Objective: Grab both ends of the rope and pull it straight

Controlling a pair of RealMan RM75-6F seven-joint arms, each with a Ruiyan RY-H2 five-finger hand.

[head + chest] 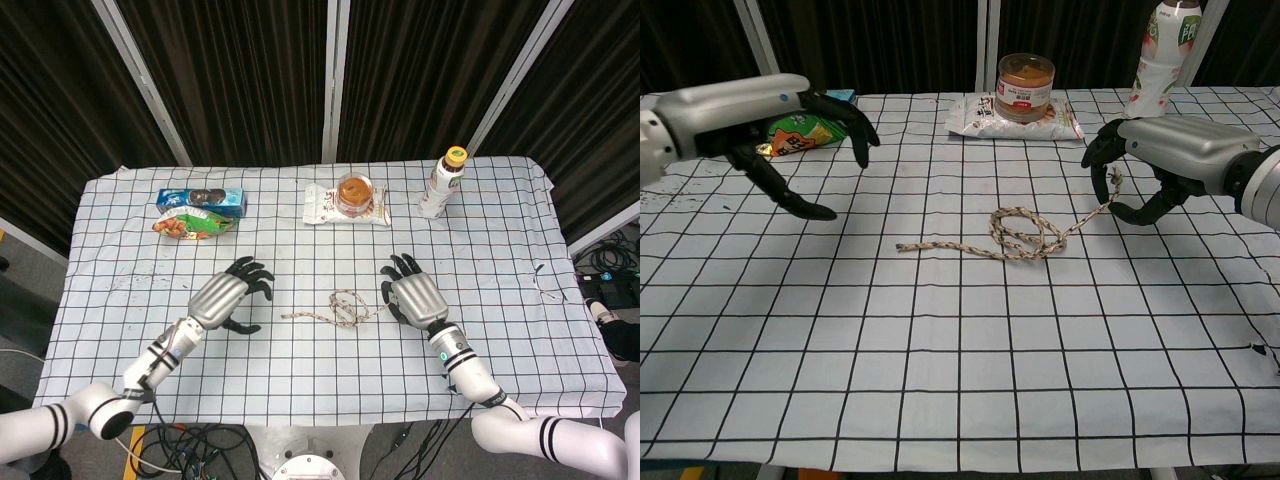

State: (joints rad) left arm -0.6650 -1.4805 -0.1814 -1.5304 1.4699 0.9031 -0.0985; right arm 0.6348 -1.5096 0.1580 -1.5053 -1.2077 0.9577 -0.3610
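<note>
A braided beige rope (340, 307) lies on the checked tablecloth, coiled in a loose loop (1025, 235) at its middle. Its left end (902, 247) rests flat on the cloth. The right end (1112, 183) rises off the cloth into my right hand (1165, 160), which pinches it between thumb and fingers. In the head view that right hand (412, 298) sits just right of the coil. My left hand (765, 105) hovers above the cloth with fingers spread, holding nothing. It is left of the rope's free end in the head view (228, 300).
Along the far side stand a green snack bag (192, 226), a blue biscuit box (200, 198), a brown jar on a white packet (354, 190) and a drink bottle (443, 183). The table's front edge (960, 465) is close below.
</note>
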